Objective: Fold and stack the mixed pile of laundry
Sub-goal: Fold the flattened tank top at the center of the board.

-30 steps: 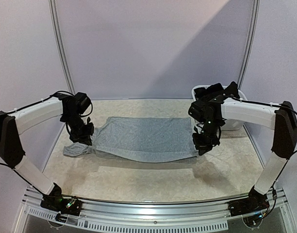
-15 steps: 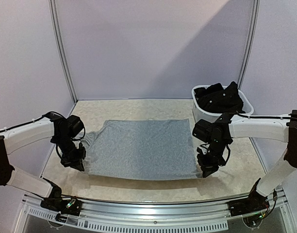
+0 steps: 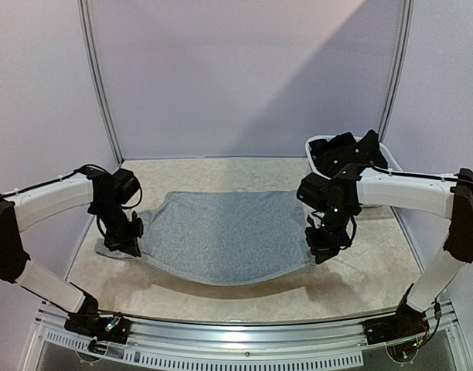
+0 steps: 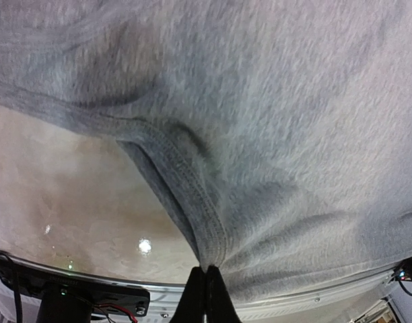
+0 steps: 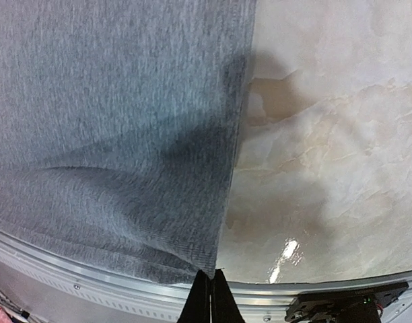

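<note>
While the left hand (image 3: pixel 130 242) and right hand (image 3: pixel 323 250) pinch shut on opposite edges of the light grey top (image 3: pixel 225 232) slung over the tabletop (image 3: pixel 360 274), lowering it evenly and taut should avoid wrinkles.

Light grey sleeveless top (image 3: pixel 221 232) wide at centre, near edge slack; black garment (image 3: pixel 348 154) far right.

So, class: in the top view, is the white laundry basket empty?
No, black garments are piled inside the white laundry basket at the far right.
</note>
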Robot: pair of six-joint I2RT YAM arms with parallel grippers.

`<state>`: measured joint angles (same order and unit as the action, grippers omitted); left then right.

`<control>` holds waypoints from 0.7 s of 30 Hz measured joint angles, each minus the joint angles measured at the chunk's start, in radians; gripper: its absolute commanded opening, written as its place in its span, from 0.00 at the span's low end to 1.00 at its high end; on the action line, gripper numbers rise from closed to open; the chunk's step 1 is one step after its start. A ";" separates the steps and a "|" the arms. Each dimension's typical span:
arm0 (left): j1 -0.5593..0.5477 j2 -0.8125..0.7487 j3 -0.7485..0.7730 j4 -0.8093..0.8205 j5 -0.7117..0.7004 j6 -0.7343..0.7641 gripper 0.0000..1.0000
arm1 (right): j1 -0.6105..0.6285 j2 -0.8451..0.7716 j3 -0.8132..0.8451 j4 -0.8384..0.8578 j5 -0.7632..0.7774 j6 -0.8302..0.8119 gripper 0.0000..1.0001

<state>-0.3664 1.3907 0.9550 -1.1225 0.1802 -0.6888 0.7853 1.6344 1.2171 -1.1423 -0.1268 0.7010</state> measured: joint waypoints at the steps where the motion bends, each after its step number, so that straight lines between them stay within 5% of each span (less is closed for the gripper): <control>1: 0.000 0.011 0.017 0.002 -0.006 0.001 0.00 | 0.000 0.011 0.014 -0.006 0.014 0.002 0.00; 21: 0.004 0.215 0.180 0.006 -0.089 0.079 0.00 | -0.097 0.223 0.216 -0.041 0.129 -0.063 0.00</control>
<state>-0.3626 1.6058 1.1351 -1.1160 0.0910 -0.6098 0.6884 1.8576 1.4326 -1.1831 0.0021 0.6376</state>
